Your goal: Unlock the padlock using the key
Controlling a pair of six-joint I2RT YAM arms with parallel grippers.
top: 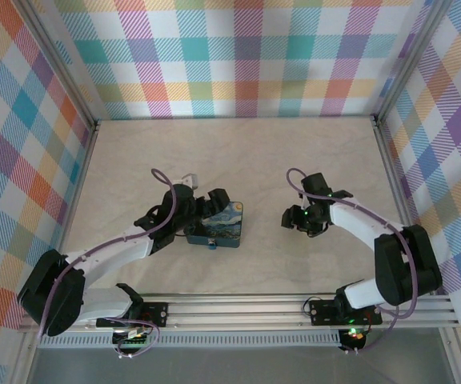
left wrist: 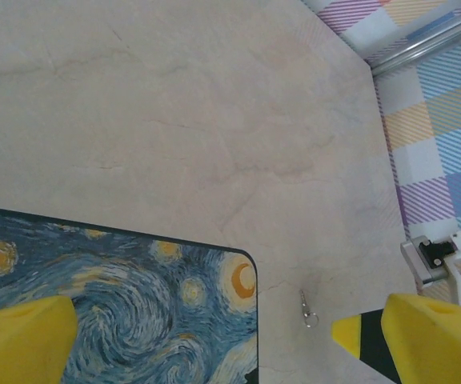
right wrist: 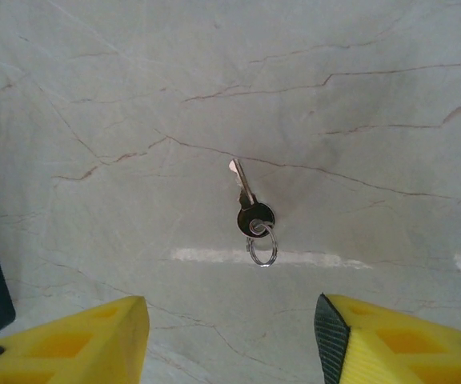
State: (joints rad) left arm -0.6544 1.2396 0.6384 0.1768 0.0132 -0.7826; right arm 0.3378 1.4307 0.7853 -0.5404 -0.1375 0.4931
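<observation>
The key (right wrist: 250, 210), a small metal key with a dark round head on a silver split ring, lies flat on the marble tabletop. My right gripper (right wrist: 230, 336) is open just short of it, with nothing between its yellow fingers (right wrist: 78, 340). The same key (left wrist: 306, 309) shows as a speck beside the tin's corner. My left gripper (left wrist: 214, 352) is open over the Starry-Night tin (left wrist: 118, 296), one finger above the lid and the other off its side. A tiny teal-blue padlock (top: 213, 243) sits at the tin's near edge. In the top view, the left gripper (top: 212, 204) and the right gripper (top: 290, 218) flank the tin (top: 222, 224).
Plaid walls and aluminium frame rails (top: 238, 120) enclose the marble table (top: 238, 152). The white-grey camera mount of my right arm shows to the right of the left gripper. A pale streak of reflected light shows on the tabletop under the key ring.
</observation>
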